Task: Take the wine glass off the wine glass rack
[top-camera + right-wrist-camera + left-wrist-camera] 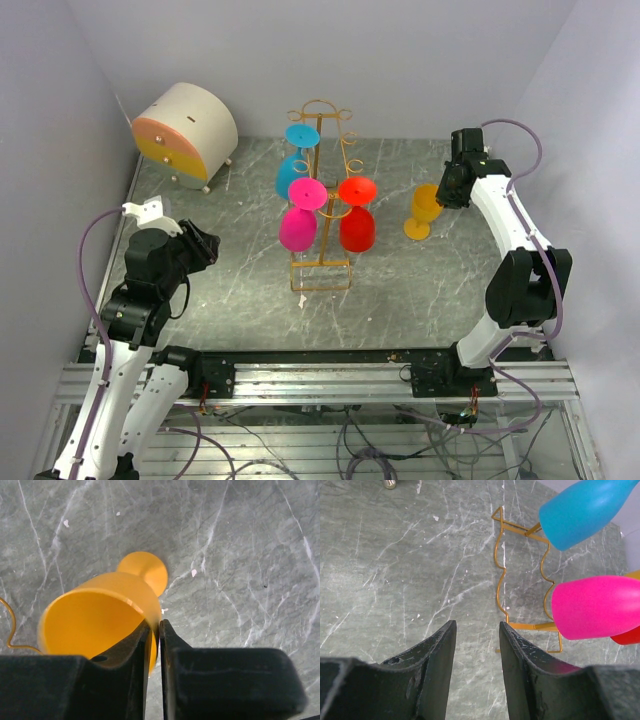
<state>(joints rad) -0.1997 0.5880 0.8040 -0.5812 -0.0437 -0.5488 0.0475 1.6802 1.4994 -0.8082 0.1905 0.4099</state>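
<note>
**Yellow glass on the table, pinched at its rim by the right arm**

Plain pale walls close in the back and both sides of the cell. The table is a grey-green slab with white marble-like veining, matt, flecked with a few small white crumbs. An aluminium rail frame runs along its near edge.

At the back left corner stands a round beige drawer cabinet. It is drum-shaped, with a pink and a yellow drawer front and small feet.

The wine glass rack stands mid-table. It is thin gold-orange wire with a rectangular base, wavy side rails and curled loops at the top. Three smooth, opaque glasses hang upside down from it: a blue glass at the back, a pink glass at front left and a red glass at front right.

The yellow wine glass is off the rack, well to its right. It is upright but slightly tilted, its round foot on the marble and its open mouth up. It is matt yellow-orange with a short stem.

The right gripper has its black fingers drawn almost together on the glass's rim, one finger inside the bowl and one outside, with only the wall between them.

The left gripper hovers over bare table left of the rack. Its two scuffed black fingers stand apart with a clear gap, and nothing is between them.
</note>
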